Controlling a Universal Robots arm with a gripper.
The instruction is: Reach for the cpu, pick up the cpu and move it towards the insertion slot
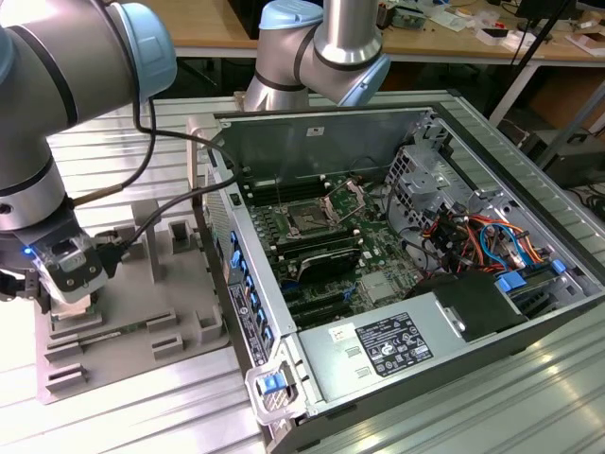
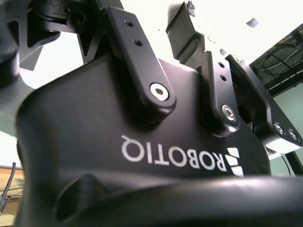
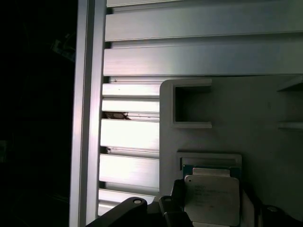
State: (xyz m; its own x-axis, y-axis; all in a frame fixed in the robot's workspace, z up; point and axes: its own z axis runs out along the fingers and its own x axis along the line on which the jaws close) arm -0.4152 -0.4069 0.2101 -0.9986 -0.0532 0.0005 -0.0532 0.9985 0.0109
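Gripper [image 1: 71, 312], lower left of the exterior view, is at the cpu over the grey tray, apparently centred; grasp state cannot be told. Keep it square.

Gripper [image 1: 71, 307] sits low over the grey tray [image 1: 132, 357] at the exterior view's left, with raised frames [image 1: 175, 234] close around it. Toward the exterior view's right, black cables [image 1: 180, 203] drape across the gap, then the computer case's side wall [image 1: 248, 293] stands as a lip. Over the insertion slot [image 1: 307, 219] the top is open. Hemming it: upright metal panel [image 1: 321, 142] on the far side, drive cage [image 1: 416, 180] on the right, memory slots [image 1: 326, 260] nearer. Arm elbow [image 1: 326, 43] overhangs the far edge.
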